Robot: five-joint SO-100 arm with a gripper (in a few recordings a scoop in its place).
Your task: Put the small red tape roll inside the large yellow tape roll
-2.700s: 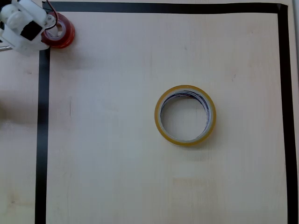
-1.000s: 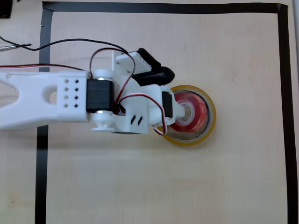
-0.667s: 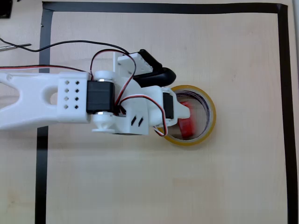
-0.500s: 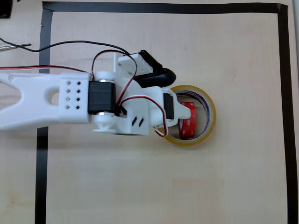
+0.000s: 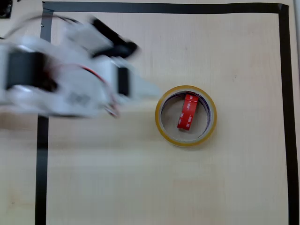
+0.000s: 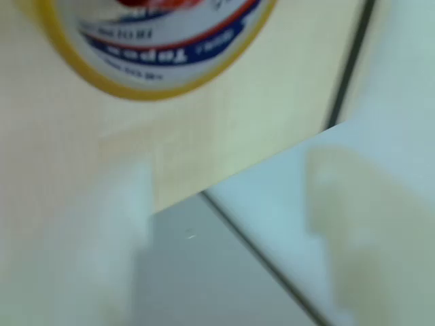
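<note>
From above, the large yellow tape roll lies flat on the pale wooden table, a little right of the middle of the area framed by the black tape lines. The small red tape roll sits inside its hole, standing on edge so that its red band with white marks faces up, leaning slightly; it rests near the centre of the hole, its upper end close to the yellow ring's inner wall. The white arm is off to the upper left, smeared by motion blur, and its end effector is well apart from both rolls, just left of the yellow ring's outer edge and holding nothing that I can see; the blur keeps me from telling how far its jaws stand apart. A dark part of the arm juts toward the upper middle of the table. In the wrist view the yellow roll fills the top edge, blue print showing on its whitish inner core and a sliver of red above that, while the table's edge and a black line run across a blurred lower half.
</note>
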